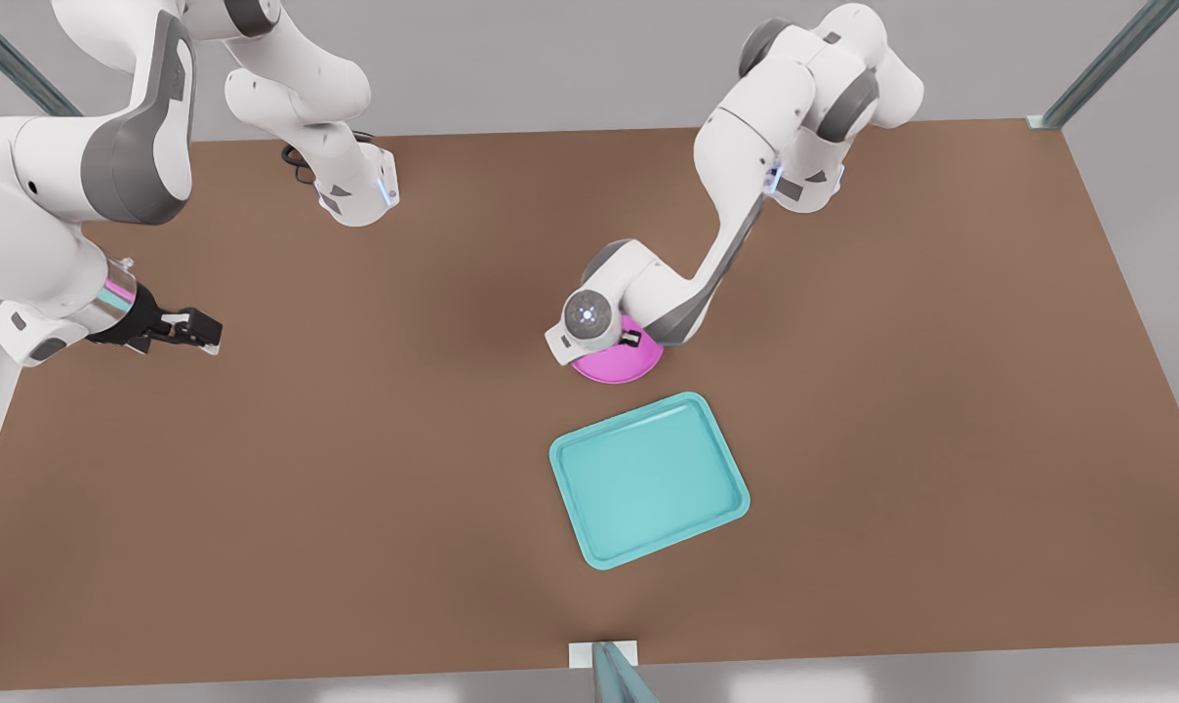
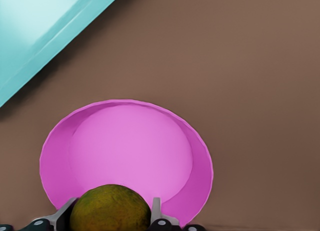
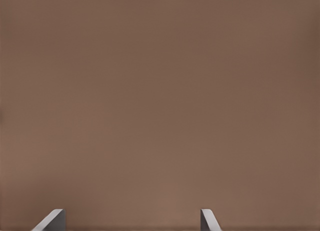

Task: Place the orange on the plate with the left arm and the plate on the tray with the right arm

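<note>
One brown table (image 1: 355, 488) carries one teal tray (image 1: 649, 479) and one pink plate (image 1: 617, 365); there is one orange (image 2: 110, 209) and there are two arms. Taking the tray as landmark: the plate lies on the table just beyond the tray's far edge, near it but not touching, a strip of bare table showing between the two. The tray sits skewed to the table edges, and its floor holds nothing.

The arm on the front view's right reaches down over the plate, and its wrist and hand cover most of the dish from the front camera, leaving a crescent of the rim on the tray's side. This is the left arm. In the left wrist view the left gripper (image 2: 113, 216) is clenched on the orange, one finger (image 2: 156, 210) pressed to each side of the fruit. The orange hangs over the plate's rim on the side away from the tray; the plate's floor lies bare between fruit and tray corner (image 2: 45, 36). Whether the fruit touches the plate cannot be told.

The arm on the front view's left is the right arm, and it waits. The right gripper (image 1: 199, 329) hovers over bare table well apart from the tray and from the plate, toward the front view's left edge. In the right wrist view its fingertips (image 3: 50, 220) stand spread with bare table between them, grasping nothing.
</note>
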Robot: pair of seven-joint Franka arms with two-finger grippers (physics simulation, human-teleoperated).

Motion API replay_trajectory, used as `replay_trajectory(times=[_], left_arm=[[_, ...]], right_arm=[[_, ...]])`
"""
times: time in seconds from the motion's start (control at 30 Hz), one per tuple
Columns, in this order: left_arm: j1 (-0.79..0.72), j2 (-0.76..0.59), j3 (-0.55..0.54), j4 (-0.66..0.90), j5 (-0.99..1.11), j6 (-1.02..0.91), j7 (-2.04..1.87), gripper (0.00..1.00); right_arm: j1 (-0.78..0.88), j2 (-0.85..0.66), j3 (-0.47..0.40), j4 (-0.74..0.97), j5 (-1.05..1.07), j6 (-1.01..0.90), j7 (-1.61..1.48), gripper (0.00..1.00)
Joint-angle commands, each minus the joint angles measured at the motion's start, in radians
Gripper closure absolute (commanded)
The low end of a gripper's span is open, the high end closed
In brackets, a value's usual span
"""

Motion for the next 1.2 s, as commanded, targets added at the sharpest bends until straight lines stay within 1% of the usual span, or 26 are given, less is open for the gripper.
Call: replay_trajectory(times=[0.0,0.03,0.1,0.13,0.17,0.2,0.23,0.27,0.3,0.33,0.37,0.4,0.43,0.47,0.5,0.53,0.57,0.63,0.7,0.73,0.87,1.03,1.17], left_arm=[[-0.007,0.009,0.000,-0.005,-0.014,-0.035,-0.523,0.05],[-0.007,0.012,0.001,-0.005,-0.011,-0.035,-0.521,0.00],[-0.005,0.011,0.004,-0.005,-0.007,-0.042,-0.523,0.00],[-0.001,-0.015,0.032,0.013,-0.007,-0.087,-0.523,0.00],[0.045,-0.115,0.145,0.110,-0.054,-0.285,-0.494,0.00],[0.093,-0.143,0.237,0.211,-0.085,-0.437,-0.423,0.00],[0.203,-0.154,0.294,0.357,-0.106,-0.569,-0.265,0.00],[0.335,-0.192,0.296,0.443,-0.106,-0.620,-0.113,0.00],[0.426,-0.252,0.303,0.447,-0.091,-0.624,0.086,0.00],[0.432,-0.281,0.356,0.446,-0.053,-0.653,0.198,0.00],[0.462,-0.286,0.350,0.449,-0.050,-0.684,0.232,0.00],[0.548,-0.357,0.226,0.394,-0.009,-0.640,0.293,0.00],[0.634,-0.481,0.023,0.178,0.201,-0.441,0.301,0.00],[0.674,-0.559,0.015,0.044,0.240,-0.264,0.309,0.00],[0.687,-0.556,0.018,0.046,0.242,-0.259,0.310,0.00],[0.690,-0.545,0.027,0.084,0.239,-0.327,0.312,0.00],[0.688,-0.540,0.029,0.101,0.239,-0.331,0.312,0.00],[0.688,-0.536,0.026,0.101,0.233,-0.327,0.312,0.00],[0.688,-0.537,0.024,0.101,0.228,-0.325,0.310,0.00],[0.688,-0.539,0.023,0.101,0.228,-0.328,0.310,0.00],[0.687,-0.542,0.021,0.101,0.228,-0.333,0.312,0.00],[0.687,-0.542,0.021,0.101,0.228,-0.333,0.312,0.00],[0.687,-0.542,0.021,0.101,0.228,-0.333,0.312,0.00]], right_arm=[[0.001,-0.001,0.000,0.000,0.001,0.000,0.000,0.00],[0.001,-0.001,0.000,0.000,0.001,0.000,0.000,0.00],[0.001,-0.001,0.000,0.000,0.001,0.000,0.000,0.00],[-0.001,-0.001,0.000,0.000,0.001,0.000,0.000,0.00],[0.001,-0.001,0.000,0.000,0.001,0.000,0.000,0.00],[0.001,0.004,0.000,0.000,0.001,0.000,0.000,0.00],[0.004,0.010,0.000,-0.013,0.008,0.002,0.001,0.00],[0.013,0.024,0.000,-0.065,0.062,0.003,0.001,0.00],[0.036,0.059,0.000,-0.111,0.142,0.009,0.000,0.00],[0.074,0.096,0.000,-0.136,0.200,0.048,0.001,0.00],[0.127,0.134,0.000,-0.136,0.223,0.114,0.011,0.00],[0.147,0.157,0.000,-0.144,0.249,0.164,0.012,0.00],[0.168,0.157,0.001,-0.225,0.298,0.280,0.011,0.00],[0.211,0.154,0.003,-0.302,0.317,0.399,0.001,0.00],[0.246,0.151,0.038,-0.389,0.318,0.541,0.000,0.00],[0.249,0.142,0.099,-0.458,0.318,0.634,0.000,0.00],[0.268,0.124,0.122,-0.506,0.318,0.683,0.000,0.00],[0.318,0.120,0.156,-0.576,0.330,0.802,0.003,0.00],[0.384,0.172,0.165,-0.604,0.424,0.939,0.012,0.00],[0.409,0.209,0.167,-0.602,0.458,0.976,0.012,0.00],[0.460,0.329,0.182,-0.535,0.521,0.983,0.000,0.00],[0.499,0.404,0.216,-0.483,0.537,0.983,-0.002,0.00],[0.522,0.449,0.219,-0.458,0.537,0.983,-0.002,0.00]])
